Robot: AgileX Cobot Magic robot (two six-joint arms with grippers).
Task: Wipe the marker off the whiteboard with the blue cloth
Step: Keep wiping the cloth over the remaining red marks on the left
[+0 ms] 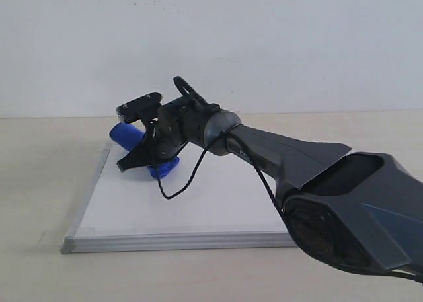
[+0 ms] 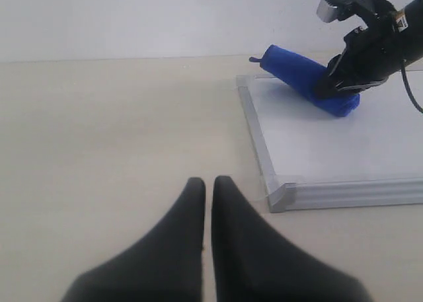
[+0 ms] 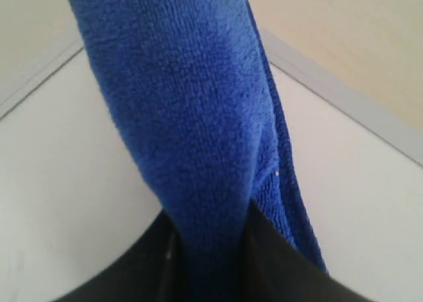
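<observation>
The whiteboard lies flat on the table, silver frame all round. My right gripper reaches across to the board's far left corner and is shut on the rolled blue cloth, which rests on the board. The right wrist view shows the blue cloth pinched between the dark fingers over the white surface. In the left wrist view the blue cloth lies by the whiteboard corner, and my left gripper sits shut and empty above bare table. No red marker line shows on the visible board.
The beige table surrounds the board, with a white wall behind. My right arm's black body covers the board's right part. A black cable loops down from the wrist over the board.
</observation>
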